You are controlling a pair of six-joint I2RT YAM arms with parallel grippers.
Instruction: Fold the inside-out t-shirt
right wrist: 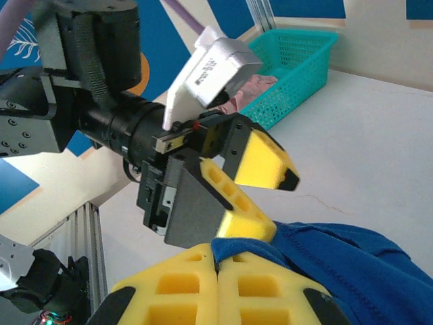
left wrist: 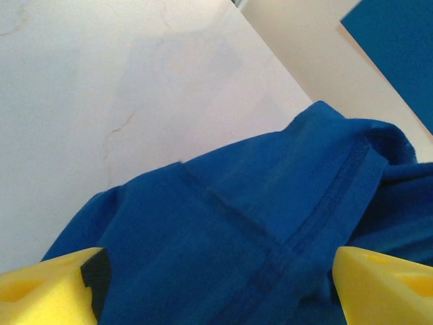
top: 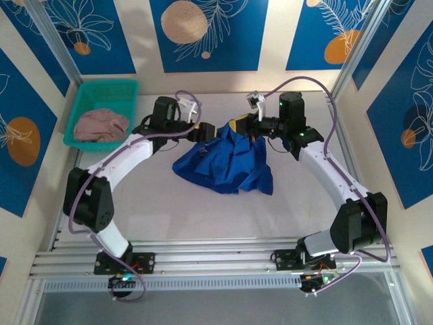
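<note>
**While the right gripper (top: 245,126) pinches cloth, the left gripper (top: 203,133) stands spread**

Where both wrists meet at the far middle of the table (top: 203,217), the inside-out t-shirt (top: 226,162) lies bunched, its far edge at both grippers. Right fingers (right wrist: 176,291) are pressed together on a blue fold. Left fingers (left wrist: 40,288) are wide apart, with cloth between them and a seam showing. Teal basket (top: 128,87) with pink garment (top: 101,124) sits far left, well apart.

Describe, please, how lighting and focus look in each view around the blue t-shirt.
Top external: soft, even light, the t-shirt crisp, no glare. Left wrist: a faint grey shadow on the table, the seam stitching sharp. Right wrist: bright, the left gripper in focus, no motion blur.
</note>
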